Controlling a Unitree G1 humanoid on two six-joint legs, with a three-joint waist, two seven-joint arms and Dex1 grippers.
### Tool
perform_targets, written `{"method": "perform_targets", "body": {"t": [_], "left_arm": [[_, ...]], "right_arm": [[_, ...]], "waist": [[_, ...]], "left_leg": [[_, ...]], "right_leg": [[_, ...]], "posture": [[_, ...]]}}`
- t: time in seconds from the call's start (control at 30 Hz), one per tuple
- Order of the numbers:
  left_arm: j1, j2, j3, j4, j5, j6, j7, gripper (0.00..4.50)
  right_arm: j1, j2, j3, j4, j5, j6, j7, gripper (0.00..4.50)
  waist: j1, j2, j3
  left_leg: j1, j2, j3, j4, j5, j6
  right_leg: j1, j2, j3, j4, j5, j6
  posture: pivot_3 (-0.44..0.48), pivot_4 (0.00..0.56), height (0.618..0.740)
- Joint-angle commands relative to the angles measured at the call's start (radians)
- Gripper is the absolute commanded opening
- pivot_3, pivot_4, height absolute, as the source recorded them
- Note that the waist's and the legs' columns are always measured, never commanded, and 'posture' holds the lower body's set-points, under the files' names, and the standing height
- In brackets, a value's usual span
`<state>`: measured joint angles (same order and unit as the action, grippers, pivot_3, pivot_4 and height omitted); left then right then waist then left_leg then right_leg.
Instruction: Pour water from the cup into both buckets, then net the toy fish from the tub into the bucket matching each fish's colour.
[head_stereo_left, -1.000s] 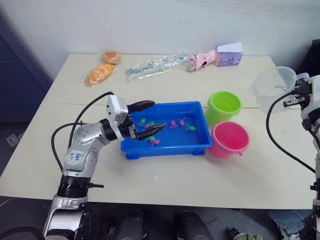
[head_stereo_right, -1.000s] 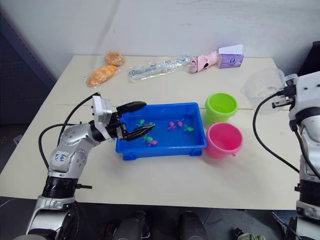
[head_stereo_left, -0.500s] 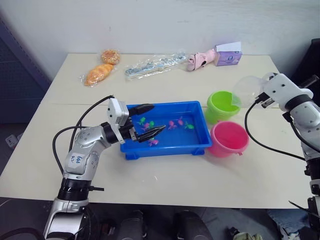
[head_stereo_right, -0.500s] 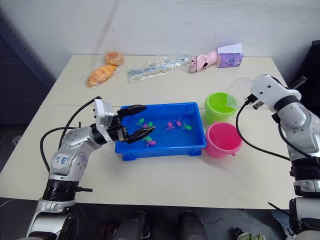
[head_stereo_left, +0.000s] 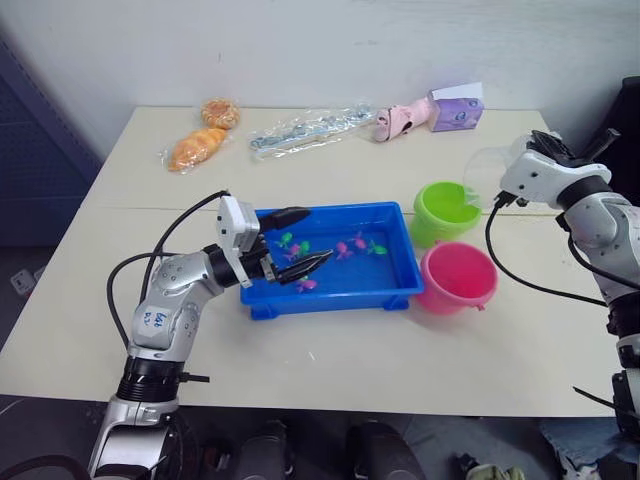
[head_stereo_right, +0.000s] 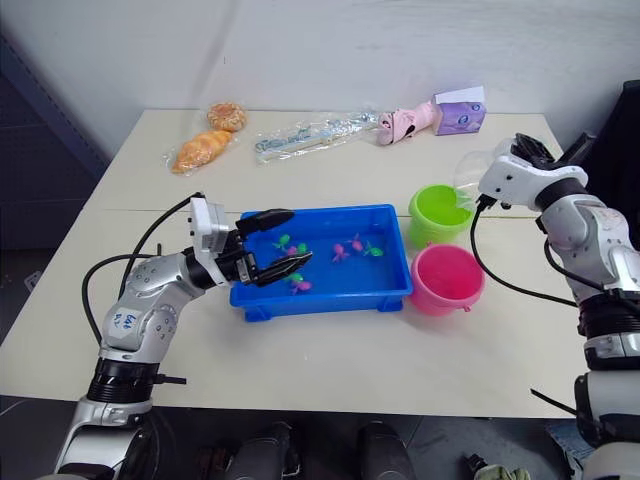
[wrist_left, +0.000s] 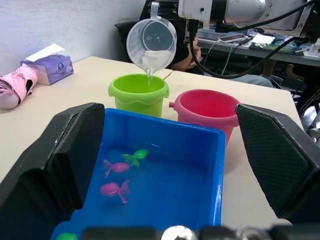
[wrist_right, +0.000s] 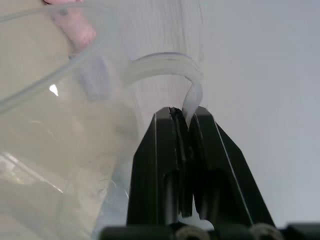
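The blue tub (head_stereo_left: 335, 262) sits roughly mid-table, long side running left to right, with bare tabletop all along its near side and more open room between its far rim and the clutter at the back edge of the table (head_stereo_left: 330, 370). Two buckets sit just off the tub's right end: the green bucket (head_stereo_left: 447, 211) behind, the pink bucket (head_stereo_left: 458, 277) in front, touching or very nearly so. The right gripper (wrist_right: 184, 125) is clamped on the thin handle of the clear cup (wrist_left: 151, 41), which is tipped mouth-down above the green bucket, lip pointing into it, with a thin stream of water running in. The left gripper (head_stereo_left: 296, 243) hangs over the tub's left end with its fingers spread wide and nothing between them. Toy fish (wrist_left: 115, 189) in the tub: I can count around six from the head view, a mix of pink and green, bunched in the middle, though they're too small to be sure. At the back edge: two bread-like things (head_stereo_left: 203, 138), a plastic bag (head_stereo_left: 305, 130), a pink toy (head_stereo_left: 402, 120) and a purple box (head_stereo_left: 458, 110).
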<state>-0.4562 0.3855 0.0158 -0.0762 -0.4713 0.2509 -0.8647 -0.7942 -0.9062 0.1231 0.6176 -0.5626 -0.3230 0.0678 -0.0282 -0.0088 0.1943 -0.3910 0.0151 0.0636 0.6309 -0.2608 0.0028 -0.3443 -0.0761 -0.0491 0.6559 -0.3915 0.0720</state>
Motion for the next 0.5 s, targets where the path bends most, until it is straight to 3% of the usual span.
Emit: {"method": "perform_targets", "body": {"t": [0.03,0.5], "left_arm": [[0.001,-0.003,-0.002,-0.043,-0.005,-0.012,0.002,4.5],[0.004,-0.007,0.002,-0.048,0.0,-0.018,0.005,4.5]], "right_arm": [[-0.053,-0.035,0.003,0.01,-0.033,-0.052,-0.051,0.02],[-0.086,-0.063,0.06,0.065,-0.142,-0.136,-0.153,0.02]], "waist": [[0.0,0.0,0.0],[0.0,0.0,0.0]], "left_leg": [[0.0,0.0,0.0,0.0,0.0,0.0],[0.0,0.0,0.0,0.0,0.0,0.0]], "right_leg": [[0.0,0.0,0.0,0.0,0.0,0.0],[0.0,0.0,0.0,0.0,0.0,0.0]], "posture": [[0.0,0.15,0.74],[0.0,0.15,0.74]]}}
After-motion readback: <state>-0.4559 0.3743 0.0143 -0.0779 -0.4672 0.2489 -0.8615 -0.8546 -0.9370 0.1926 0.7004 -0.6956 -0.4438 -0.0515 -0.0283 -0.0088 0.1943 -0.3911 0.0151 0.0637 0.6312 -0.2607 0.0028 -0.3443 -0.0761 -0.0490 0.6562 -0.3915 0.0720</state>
